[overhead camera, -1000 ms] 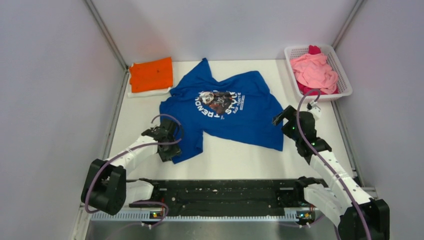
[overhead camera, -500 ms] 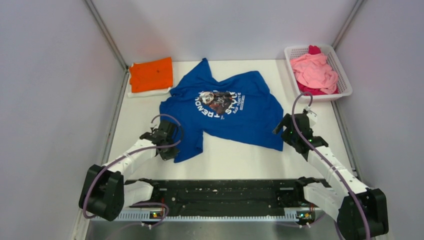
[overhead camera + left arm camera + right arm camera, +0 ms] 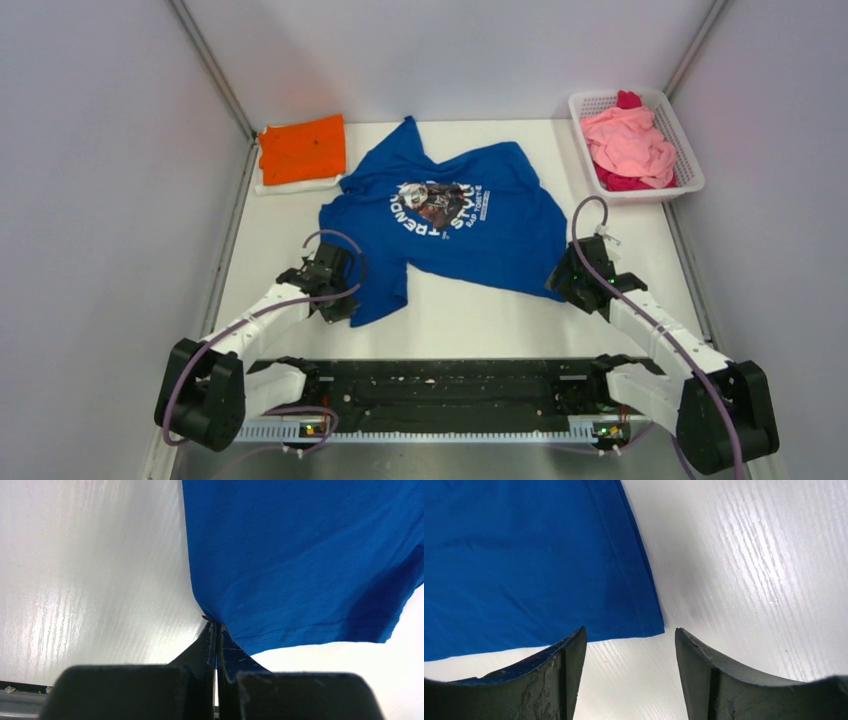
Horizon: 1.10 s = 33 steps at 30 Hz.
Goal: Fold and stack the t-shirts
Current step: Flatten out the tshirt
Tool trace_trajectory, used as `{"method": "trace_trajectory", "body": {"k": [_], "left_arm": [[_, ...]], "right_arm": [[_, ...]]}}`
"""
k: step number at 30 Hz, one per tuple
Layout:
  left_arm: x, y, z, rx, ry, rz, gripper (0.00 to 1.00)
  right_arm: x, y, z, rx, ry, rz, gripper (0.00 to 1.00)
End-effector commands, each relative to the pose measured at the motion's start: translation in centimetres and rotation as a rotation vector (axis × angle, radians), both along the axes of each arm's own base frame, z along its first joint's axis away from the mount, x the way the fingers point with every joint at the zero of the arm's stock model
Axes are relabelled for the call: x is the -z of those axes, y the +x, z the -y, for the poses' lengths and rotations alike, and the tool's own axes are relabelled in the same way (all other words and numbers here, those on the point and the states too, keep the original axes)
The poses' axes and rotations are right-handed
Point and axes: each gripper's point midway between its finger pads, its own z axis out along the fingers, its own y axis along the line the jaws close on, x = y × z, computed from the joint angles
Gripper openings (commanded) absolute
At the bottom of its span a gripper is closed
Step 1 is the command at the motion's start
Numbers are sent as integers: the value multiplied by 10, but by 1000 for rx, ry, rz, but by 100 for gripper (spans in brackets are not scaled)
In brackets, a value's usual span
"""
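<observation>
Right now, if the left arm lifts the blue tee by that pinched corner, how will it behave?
Probably floppy: the blue t-shirt lies flat with soft wrinkles, so it should drape from where the left fingers pinch it. Likely light; the hem looks thin. A one-corner pull may bunch it, since the right fingers are open, gripping nothing.

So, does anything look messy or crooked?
Yes. The blue t-shirt lies crooked and rumpled on the table, and the pink t-shirts are heaped unfolded in the basket.

Spread tee [image 3: 450, 225] on table [image 3: 460, 315] ctr, folded tee [image 3: 302, 148] far-L, basket [image 3: 650, 195] w/ tees [image 3: 628, 142] far-R
</observation>
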Motion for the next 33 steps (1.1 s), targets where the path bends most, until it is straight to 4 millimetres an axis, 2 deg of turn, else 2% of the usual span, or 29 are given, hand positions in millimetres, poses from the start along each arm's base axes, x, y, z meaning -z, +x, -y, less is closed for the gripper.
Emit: {"method": "trace_trajectory", "body": {"k": [1, 10, 16, 26, 30, 33], "left_arm": [[0, 1, 2, 11, -14, 19, 0], [0, -2, 2, 13, -15, 18, 0], [0, -3, -2, 15, -1, 27, 0], [-2, 1, 1, 25, -14, 57, 0], [-6, 11, 7, 42, -36, 82, 0], [-15, 23, 12, 46, -48, 119, 0]], "right_arm": [[3, 5, -5, -15, -30, -16, 62], [20, 5, -6, -13, -76, -70, 53], [24, 11, -16, -44, -76, -89, 48], [33, 16, -19, -55, -110, -135, 19], [29, 29, -23, -81, -117, -110, 3], [18, 46, -31, -111, -110, -43, 0]]}}
